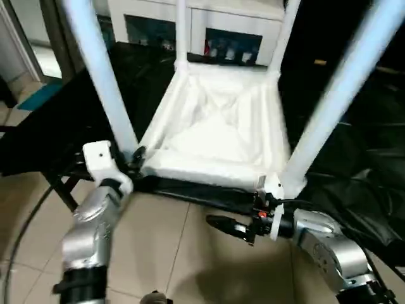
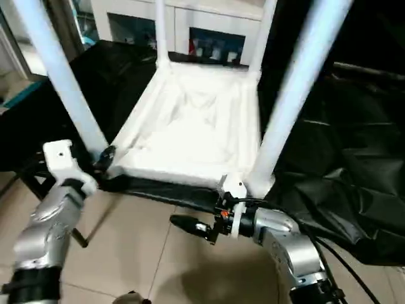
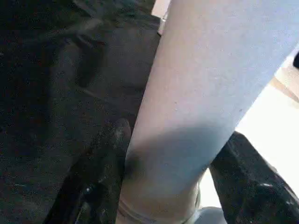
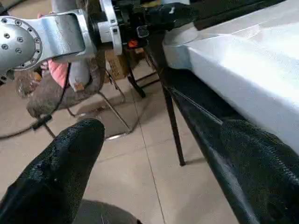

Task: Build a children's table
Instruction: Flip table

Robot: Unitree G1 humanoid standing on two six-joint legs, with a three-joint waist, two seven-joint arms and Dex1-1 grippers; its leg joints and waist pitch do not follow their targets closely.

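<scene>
The children's table point(image 1: 215, 136) lay upside down on the black-sheeted table point(image 2: 342, 171), four legs up, the left gripper point(image 3: 163, 186) clamped round the near-left leg point(image 3: 205, 93), apparently to shift the upturned table, while the right gripper point(image 1: 231, 228) hung wide open beside the near-right corner.

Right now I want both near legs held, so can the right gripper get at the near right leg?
Probably yes. The right gripper hangs open just before the table's edge, the near right leg rises close behind it, nothing between. The left gripper already straddles the near left leg.
</scene>
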